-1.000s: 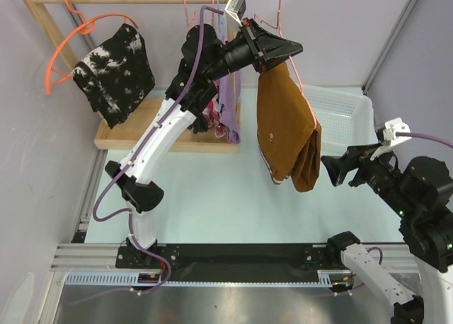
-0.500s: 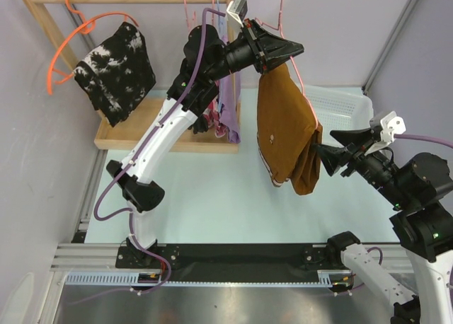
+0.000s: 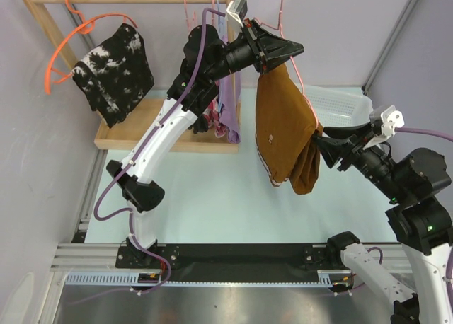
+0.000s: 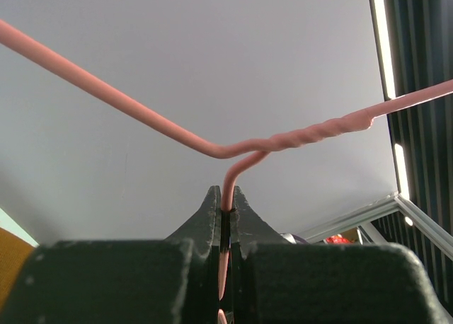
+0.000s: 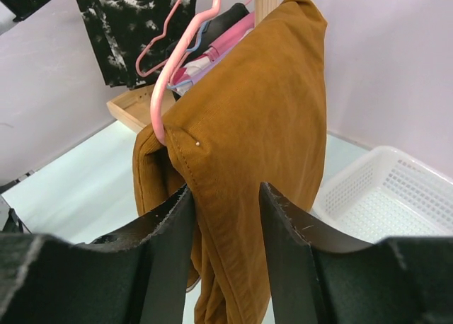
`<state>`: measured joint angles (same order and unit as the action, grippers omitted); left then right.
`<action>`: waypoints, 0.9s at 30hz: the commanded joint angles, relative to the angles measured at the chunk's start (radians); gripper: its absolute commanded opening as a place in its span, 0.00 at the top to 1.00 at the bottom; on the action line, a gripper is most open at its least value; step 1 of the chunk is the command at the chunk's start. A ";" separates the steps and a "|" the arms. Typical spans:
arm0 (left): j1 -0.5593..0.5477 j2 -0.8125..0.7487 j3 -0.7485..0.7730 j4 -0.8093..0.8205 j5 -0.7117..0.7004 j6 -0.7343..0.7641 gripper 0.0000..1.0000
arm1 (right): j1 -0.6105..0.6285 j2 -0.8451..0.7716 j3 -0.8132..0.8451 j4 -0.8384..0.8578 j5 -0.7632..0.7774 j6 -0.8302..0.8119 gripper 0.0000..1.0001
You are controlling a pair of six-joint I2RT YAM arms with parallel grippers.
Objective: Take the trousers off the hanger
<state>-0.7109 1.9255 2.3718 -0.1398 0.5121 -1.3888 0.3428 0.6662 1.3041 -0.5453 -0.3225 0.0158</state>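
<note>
Trousers (image 3: 283, 126) draped over hanger (image 4: 318, 131), hanging above table (image 3: 205, 189). Left gripper (image 4: 225, 211) clamped tight on hanger wire. Right gripper (image 5: 226, 191) parted, fingers straddling trouser edge, beside white basket (image 3: 343, 106).

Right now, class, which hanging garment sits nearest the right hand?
The rust-brown trousers: the open right hand straddles their fold, while the black-and-white garment hangs far away.

Bare table (image 3: 212, 189) below trousers (image 3: 283, 126); white basket (image 3: 343, 105) beside right pincer (image 3: 320, 144).

White arm links (image 3: 166, 129), black joints (image 3: 138, 191), purple cables (image 3: 425, 131), black tapered left end effector (image 3: 300, 50) and right end effector (image 3: 320, 141)
</note>
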 commanded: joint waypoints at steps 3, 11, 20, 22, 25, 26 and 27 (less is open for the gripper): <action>-0.002 -0.059 0.064 0.135 -0.021 -0.093 1.00 | -0.002 0.021 -0.008 0.080 -0.015 0.039 0.53; -0.013 -0.065 0.063 0.137 -0.027 -0.093 1.00 | -0.001 0.035 -0.022 0.093 0.000 0.049 0.51; -0.039 -0.065 0.063 0.137 -0.027 -0.090 1.00 | 0.064 0.056 -0.071 0.148 0.115 0.015 0.59; -0.044 -0.062 0.063 0.137 -0.027 -0.092 1.00 | 0.111 0.055 -0.086 0.163 0.172 0.003 0.60; -0.051 -0.059 0.063 0.138 -0.023 -0.095 1.00 | 0.182 0.047 -0.126 0.212 0.261 -0.013 0.58; -0.053 -0.059 0.063 0.135 -0.021 -0.095 1.00 | 0.199 0.049 -0.135 0.228 0.284 -0.013 0.57; -0.053 -0.059 0.061 0.135 -0.020 -0.095 1.00 | 0.212 0.050 -0.143 0.237 0.321 -0.037 0.57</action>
<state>-0.7425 1.9255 2.3718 -0.1398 0.5007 -1.3888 0.4965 0.7094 1.1927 -0.4011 -0.1547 0.0288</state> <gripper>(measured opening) 0.028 0.424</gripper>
